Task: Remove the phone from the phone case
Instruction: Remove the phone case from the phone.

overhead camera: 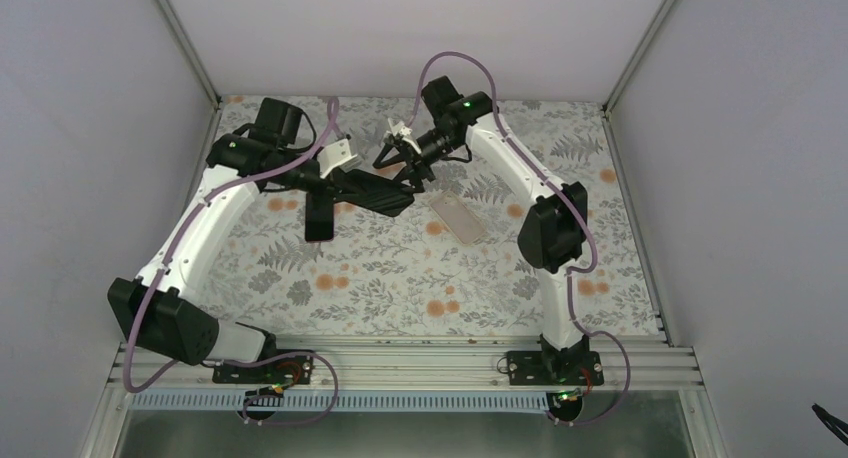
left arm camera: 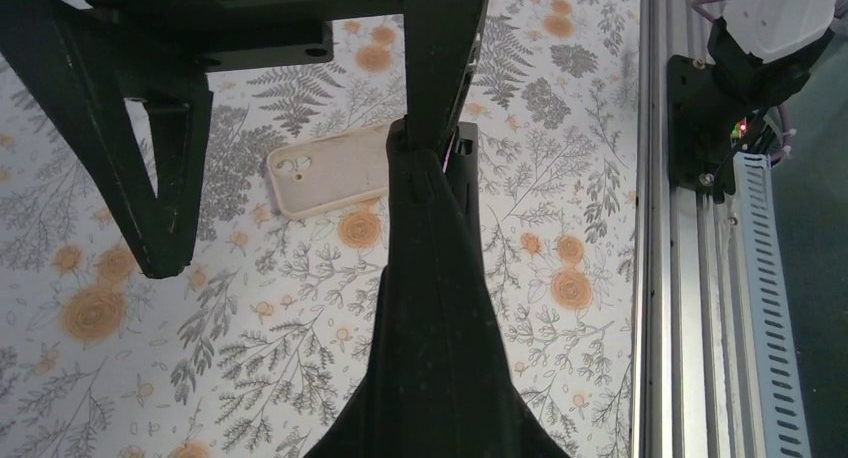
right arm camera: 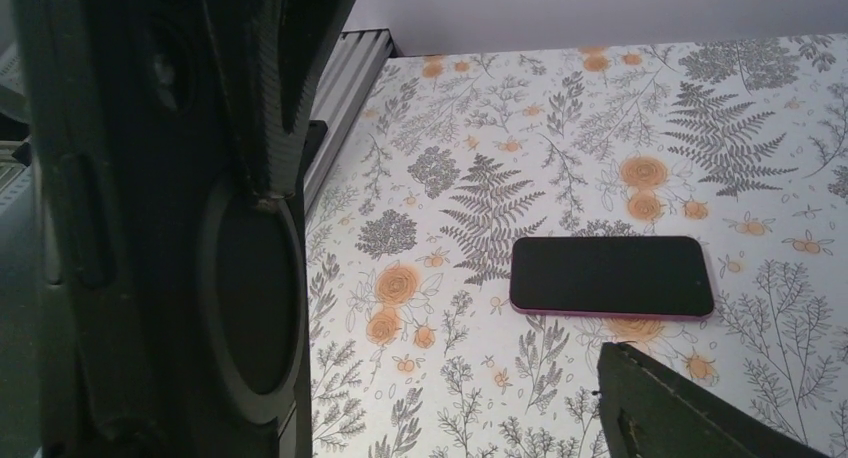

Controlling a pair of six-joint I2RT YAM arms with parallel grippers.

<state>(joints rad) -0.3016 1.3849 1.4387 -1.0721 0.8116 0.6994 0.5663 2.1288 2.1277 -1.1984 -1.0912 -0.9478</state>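
The phone lies flat on the table, dark screen up with a pink edge, bare and apart from both grippers; it also shows in the right wrist view. A black case with an oval ring on it is held off the table between the arms. My left gripper is shut on its edge, and its fingers are slightly apart with the edge between them. My right gripper is open wide, with one finger against the case and the other in free air.
A beige empty case with camera holes lies on the table right of the grippers. The aluminium rail with the arm bases runs along the near edge. Grey walls enclose the floral table.
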